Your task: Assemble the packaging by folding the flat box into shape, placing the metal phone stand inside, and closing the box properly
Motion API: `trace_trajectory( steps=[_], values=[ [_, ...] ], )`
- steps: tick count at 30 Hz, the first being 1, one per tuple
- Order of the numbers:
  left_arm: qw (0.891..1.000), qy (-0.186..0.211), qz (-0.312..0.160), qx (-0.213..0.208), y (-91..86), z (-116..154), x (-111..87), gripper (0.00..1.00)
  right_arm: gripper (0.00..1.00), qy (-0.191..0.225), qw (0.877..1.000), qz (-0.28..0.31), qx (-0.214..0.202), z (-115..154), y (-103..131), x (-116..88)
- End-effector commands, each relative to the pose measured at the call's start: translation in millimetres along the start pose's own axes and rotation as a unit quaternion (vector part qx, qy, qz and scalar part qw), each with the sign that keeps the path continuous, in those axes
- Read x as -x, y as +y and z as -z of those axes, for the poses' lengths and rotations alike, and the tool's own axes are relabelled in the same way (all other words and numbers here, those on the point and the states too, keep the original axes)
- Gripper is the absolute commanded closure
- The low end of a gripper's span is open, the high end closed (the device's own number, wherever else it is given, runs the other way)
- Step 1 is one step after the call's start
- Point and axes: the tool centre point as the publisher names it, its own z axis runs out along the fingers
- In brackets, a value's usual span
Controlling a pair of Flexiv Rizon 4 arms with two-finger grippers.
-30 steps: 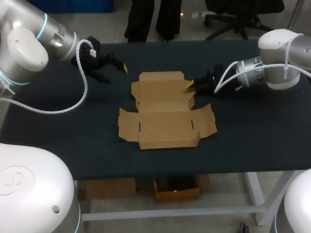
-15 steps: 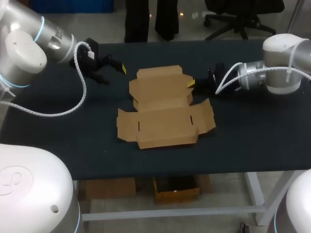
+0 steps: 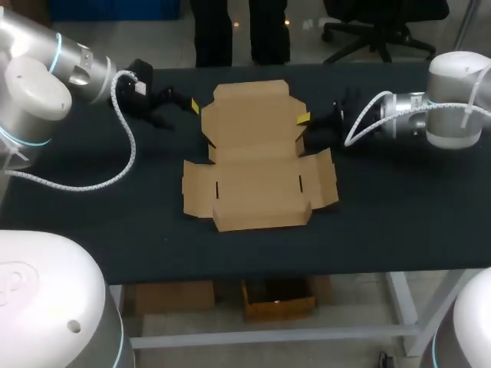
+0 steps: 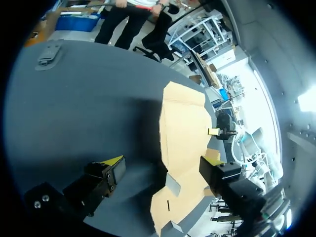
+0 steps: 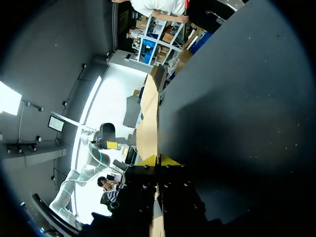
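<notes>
Just plain brown cardboard box point(image 3: 257, 184)

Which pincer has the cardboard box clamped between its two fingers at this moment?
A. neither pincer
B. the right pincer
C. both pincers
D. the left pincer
B: the right pincer has both yellow tips pressed on an edge of the cardboard box, one from each side, while the left pincer stands open beside the box without gripping it.
</notes>
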Motion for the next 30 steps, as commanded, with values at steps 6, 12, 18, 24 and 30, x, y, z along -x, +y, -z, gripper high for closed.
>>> trace_trajectory(
  steps=[6,12,18,24,30],
  values=[
    [1.0,0.003,0.0,-0.004,3.1,-0.1,1.9,0.0,1.0,0.001,1.0,0.001,0.003,2.8,-2.8,-0.8],
    [1.0,0.003,0.0,-0.004,3.1,-0.1,1.9,0.0,1.0,0.001,1.0,0.001,0.003,2.8,-2.8,-0.8],
    [1.0,0.003,0.0,-0.004,3.1,-0.1,1.9,0.0,1.0,0.001,1.0,0.001,0.003,2.8,-2.8,-0.8],
    [1.0,0.004,-0.021,-0.018,1.0,-2.4,-2.1,0.0,1.0,0.047,0.998,0.02,0.023,-3.1,4.3,5.0],
    [0.996,0.002,-0.074,-0.055,-4.7,-12.1,-6.3,0.0,1.0,0.076,0.996,0.041,0.033,-6.8,8.7,1.0]
  ],
)
